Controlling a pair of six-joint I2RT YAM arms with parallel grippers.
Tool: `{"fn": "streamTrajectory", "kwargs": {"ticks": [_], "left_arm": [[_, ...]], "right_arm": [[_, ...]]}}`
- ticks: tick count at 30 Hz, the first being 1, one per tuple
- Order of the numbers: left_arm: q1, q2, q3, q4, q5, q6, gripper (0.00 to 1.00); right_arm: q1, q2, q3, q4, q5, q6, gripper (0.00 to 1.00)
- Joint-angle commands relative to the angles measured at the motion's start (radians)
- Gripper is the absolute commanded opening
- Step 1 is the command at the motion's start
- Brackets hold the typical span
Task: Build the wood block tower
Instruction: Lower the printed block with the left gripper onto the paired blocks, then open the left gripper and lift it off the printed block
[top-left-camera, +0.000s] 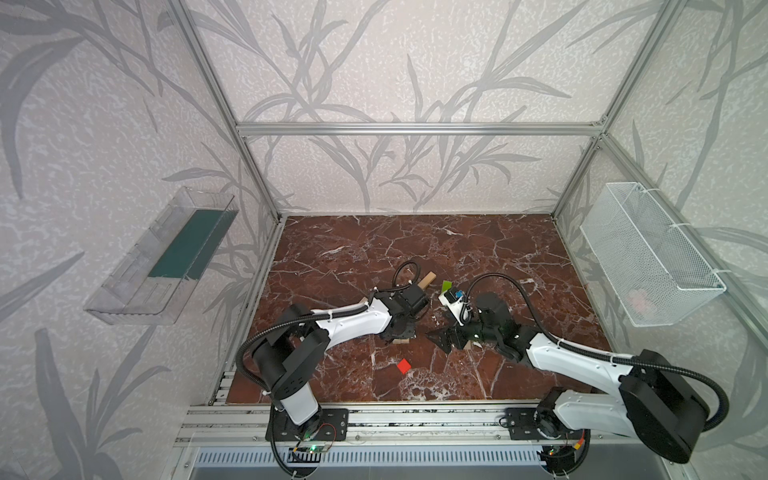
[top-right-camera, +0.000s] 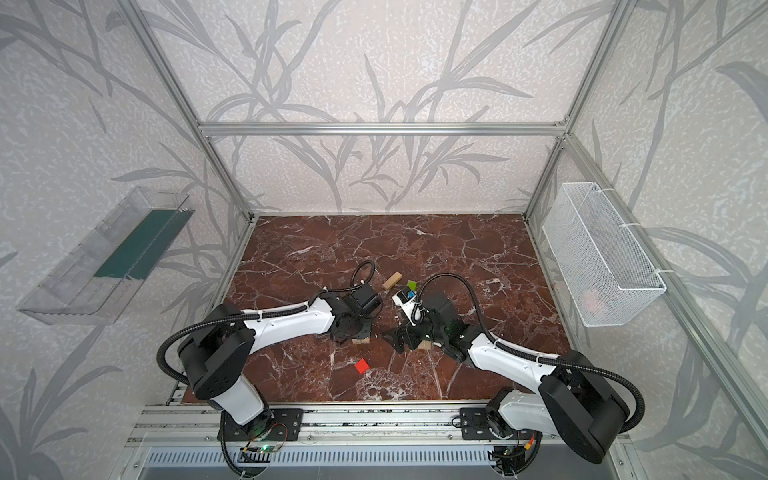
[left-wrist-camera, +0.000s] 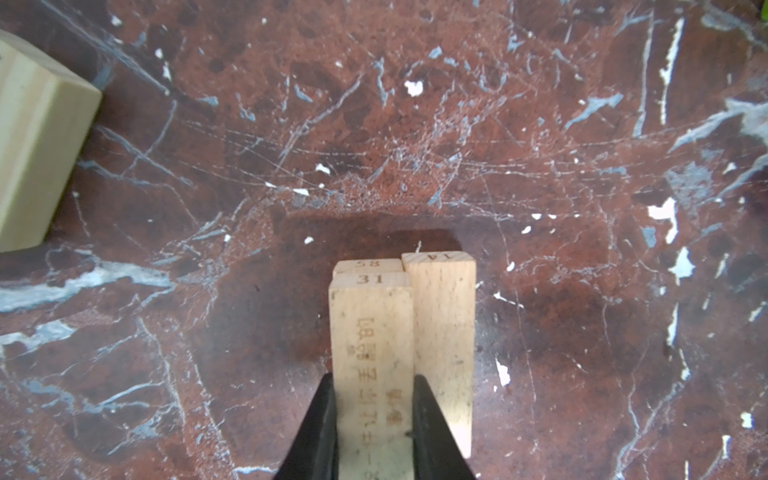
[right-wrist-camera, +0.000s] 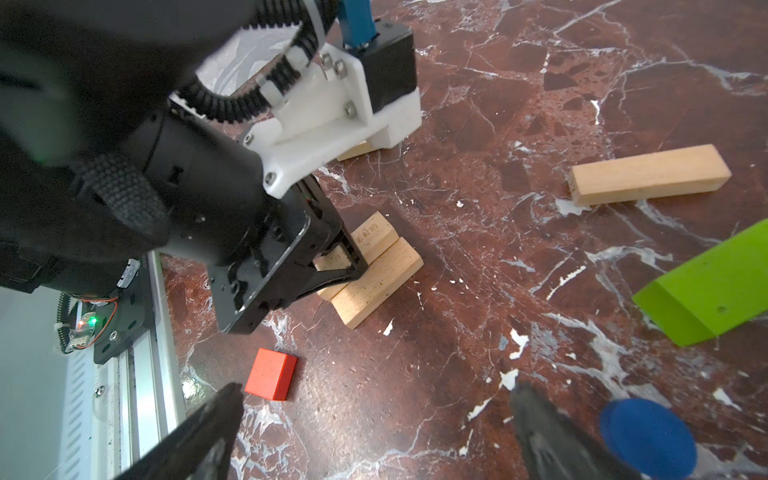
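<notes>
Between left end effector (left-wrist-camera: 374, 380) fingers (left-wrist-camera: 316, 415): plank (left-wrist-camera: 372, 324) marked 31, gripped; right end effector (right-wrist-camera: 376, 390) open, beside red cube (right-wrist-camera: 270, 374).

Ahead of left fingers (left-wrist-camera: 316, 428), pinching top plank (left-wrist-camera: 372, 353): bare desk (left-wrist-camera: 415, 145), pale block (left-wrist-camera: 37, 137) off to one side. Between right fingers (right-wrist-camera: 199, 436): bare desk. Ahead: red cube (right-wrist-camera: 270, 374), left arm (right-wrist-camera: 187, 174). Just outside: blue piece (right-wrist-camera: 648, 436).

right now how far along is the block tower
Done: two base planks lie side by side. In hand: the left gripper pinches a third plank stacked on one. To do: a loose plank, green block, blue piece and red cube lie apart; the right gripper is open.
</notes>
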Motion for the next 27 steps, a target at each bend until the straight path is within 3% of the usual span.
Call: {"fn": "streamTrajectory", "kwargs": {"ticks": [1, 10, 27], "left_arm": [[-0.002, -0.005, 0.018, -0.029, -0.032, -0.014, 0.27], [-0.002, -0.026, 0.015, -0.042, -0.051, -0.017, 0.36], [-0.002, -0.034, 0.01, -0.021, -0.03, -0.014, 0.32]], "right_arm": [[-0.003, -0.009, 0.02, 0.004, 0.007, 0.004, 0.99], [-0.004, -0.01, 0.02, 0.004, 0.008, 0.006, 0.99], [-0.004, -0.012, 0.022, 0.0, 0.014, 0.007, 0.99]]}}
